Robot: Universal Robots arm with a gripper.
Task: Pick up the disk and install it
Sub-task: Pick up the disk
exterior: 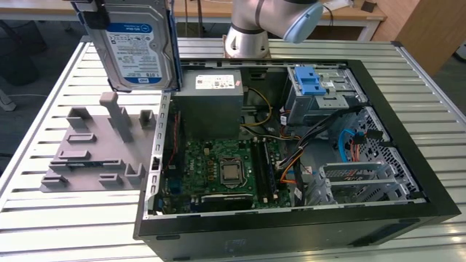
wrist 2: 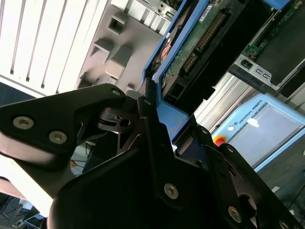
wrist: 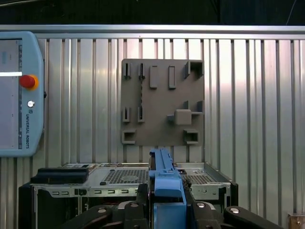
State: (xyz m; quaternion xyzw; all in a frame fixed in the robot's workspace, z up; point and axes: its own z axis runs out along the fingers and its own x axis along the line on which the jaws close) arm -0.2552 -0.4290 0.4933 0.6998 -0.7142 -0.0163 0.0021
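The slatted metal table (exterior: pixel 51 229) carries everything, with wooden furniture and a dark floor visible beyond its far edge in the exterior view. On it lies an open computer case (exterior: pixel 291 236), side panel off, with the board, cables and bays exposed. To the exterior view's left of the case sits a grey fixture plate (exterior: pixel 91 158) with posts and slots, one pair holding a thin memory stick. The disk (exterior: pixel 136 49) hangs upright high above the gap between that plate and the case wall, well clear of both, label facing the exterior camera. The tool (wrist: pixel 167 199) is clamped on the disk's blue carrier edge, fingers (wrist: pixel 142 196) pressing either side. I judge the step in hand to be the carry toward the case. Doing it well means keeping the grip square on the carrier so the disk does not swing, and keeping it well above the case rim and loose cables. The drive cage with its blue latch (exterior: pixel 310 83) sits in the case's far corner.
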